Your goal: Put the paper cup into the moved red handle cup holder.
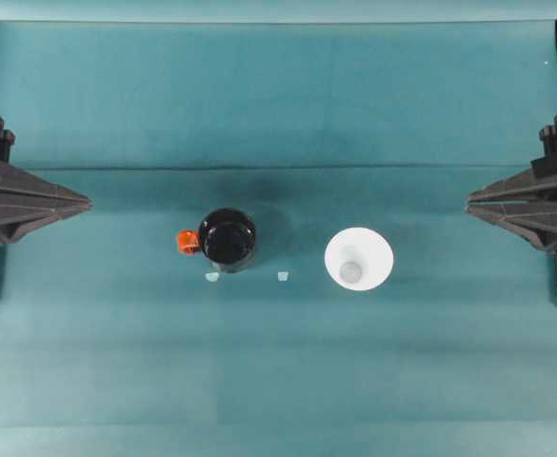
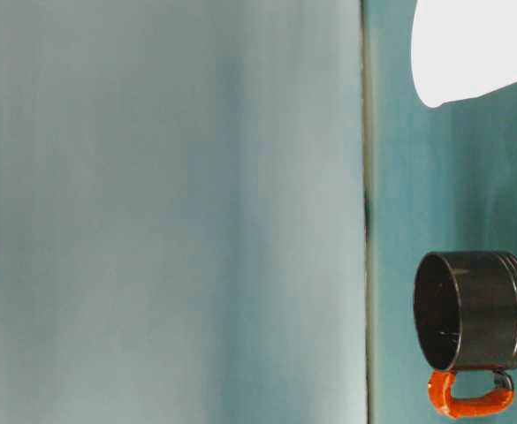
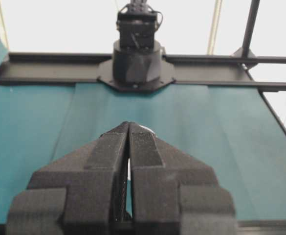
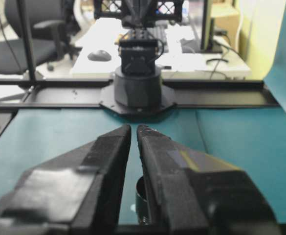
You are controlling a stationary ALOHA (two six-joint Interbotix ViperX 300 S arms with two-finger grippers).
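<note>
The red handle cup holder [image 1: 228, 238] is a glossy black round cup standing upright left of the table's middle, its red-orange handle [image 1: 186, 242] pointing left. The white paper cup [image 1: 358, 258] stands upright to its right, mouth up, a clear gap between them. At table level the holder [image 2: 475, 309] stands on the cloth beside the paper cup [image 2: 479, 49]. My left gripper [image 1: 86, 202] rests shut at the left edge, far from the holder. At the right edge, well away from the paper cup, sits my right gripper [image 1: 470, 202], slightly open. The wrist views show the left gripper's fingers pressed together and a narrow gap between the right gripper's.
Teal cloth [image 1: 278, 381] covers the table, with a fold line across the back. Two small pale marks [image 1: 211, 277] [image 1: 282, 276] lie just in front of the holder. Each wrist view faces the opposite arm's black base [image 3: 135, 63] [image 4: 138, 88] across open cloth.
</note>
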